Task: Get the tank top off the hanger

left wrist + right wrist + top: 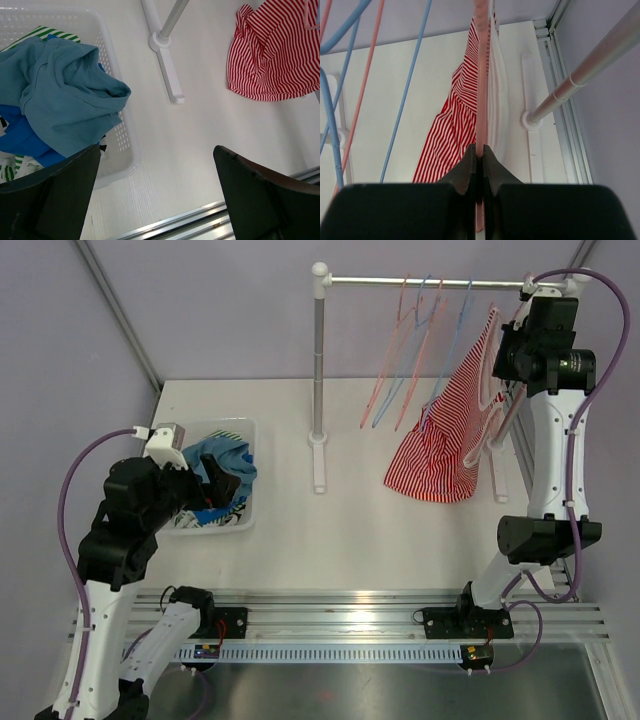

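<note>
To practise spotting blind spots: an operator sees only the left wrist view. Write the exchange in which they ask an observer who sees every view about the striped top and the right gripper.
Operator: I see only part of the striped top. Is it off its hanger?
Observer: No. It hangs on a pink hanger at the right end of the rail.
Operator: Where is the right gripper?
Observer: The right gripper is up beside the top, shut on that hanger.
</note>
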Tool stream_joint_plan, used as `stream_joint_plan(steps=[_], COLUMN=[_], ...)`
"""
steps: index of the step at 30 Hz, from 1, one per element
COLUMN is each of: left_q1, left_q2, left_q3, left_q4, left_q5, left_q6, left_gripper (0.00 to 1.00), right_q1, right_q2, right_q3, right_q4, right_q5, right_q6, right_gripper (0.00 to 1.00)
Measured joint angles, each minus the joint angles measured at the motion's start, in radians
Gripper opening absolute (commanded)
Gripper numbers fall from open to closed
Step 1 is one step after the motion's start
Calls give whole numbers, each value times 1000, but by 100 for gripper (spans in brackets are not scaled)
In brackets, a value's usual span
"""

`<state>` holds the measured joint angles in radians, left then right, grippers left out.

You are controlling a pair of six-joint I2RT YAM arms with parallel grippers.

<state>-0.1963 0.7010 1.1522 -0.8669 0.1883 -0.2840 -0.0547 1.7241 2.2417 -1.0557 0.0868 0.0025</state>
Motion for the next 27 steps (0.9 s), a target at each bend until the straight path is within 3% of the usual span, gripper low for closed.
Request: stream_joint_plan(steps=[11, 20, 23, 27], left_q1=[0, -14, -77, -262], left_q2=[-22, 10, 54, 134], left_q3=[0, 32, 53, 105], left_q4=[13, 88, 139, 206], left_q5=[65, 132, 132, 60], left_q6=[0, -10, -28, -44], left_gripper=[99, 99, 99, 99], right_q1=[0, 0, 0, 0], right_q2=[-132, -432, -564, -729], right_q3=[6, -217, -335, -489], right_q4=[-11, -55, -78, -107], right_q5=[-66, -122, -158, -202], right_q6=[34, 101, 114, 126], right_gripper=[0, 0, 0, 0])
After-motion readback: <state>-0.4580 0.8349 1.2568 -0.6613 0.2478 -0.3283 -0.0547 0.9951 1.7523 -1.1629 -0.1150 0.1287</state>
